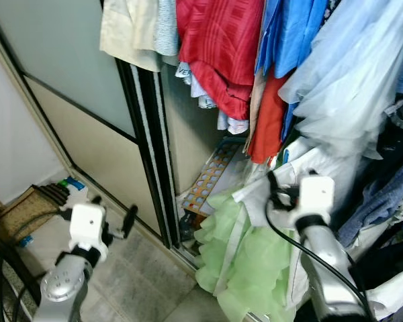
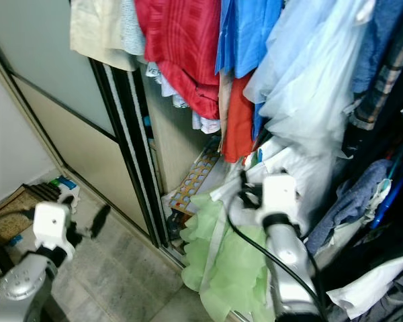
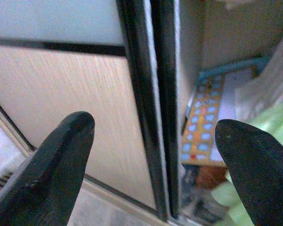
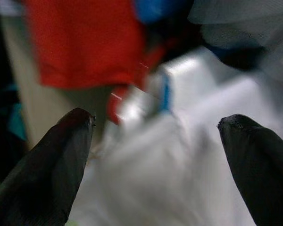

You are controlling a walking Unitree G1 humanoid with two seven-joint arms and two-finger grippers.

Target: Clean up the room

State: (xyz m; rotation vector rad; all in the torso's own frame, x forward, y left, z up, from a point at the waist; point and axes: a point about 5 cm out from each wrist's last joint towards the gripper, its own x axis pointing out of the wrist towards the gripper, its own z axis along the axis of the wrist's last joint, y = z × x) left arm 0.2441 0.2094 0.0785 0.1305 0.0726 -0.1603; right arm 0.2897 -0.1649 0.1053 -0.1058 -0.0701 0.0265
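Setting: an open wardrobe (image 1: 188, 134) is faced, packed with hanging clothes; a grey tiled floor (image 1: 127, 275) lies in front of it.
Sliding door: a door with a frosted upper panel and a pale wood lower panel (image 1: 87, 121) is seen at the robot's left; its black edge frame (image 3: 151, 117) runs upright beside the opening.
Hanging clothes: a cream garment (image 1: 131, 30), a red garment (image 1: 218, 47), a blue garment (image 1: 289, 30) and a pale translucent blue garment (image 1: 356, 80) are hung side by side; an orange-red piece (image 1: 265, 121) hangs lower, between the red and the pale blue.
Wardrobe bottom: a light green ruffled garment (image 1: 238, 255) is spilled over the wardrobe's lower edge onto the floor; a patterned card with coloured dots (image 1: 211, 178) is leaned behind it; white cloth (image 1: 309, 164) is piled just beside it.
Left gripper (image 3: 153, 141): held low before the door's black edge, touching nothing; its fingers (image 3: 56, 165) are spread wide apart, nothing between them.
Right gripper (image 4: 155, 136): raised at the white cloth above the green garment; its fingers (image 4: 52, 160) are parted wide, nothing grasped; the wrist view is blurred.
Floor at left: a brown mat (image 1: 23, 211) and small blue-green objects (image 1: 70, 182) are seen near the wall; dark cables (image 1: 7, 268) are seen beside the left arm.
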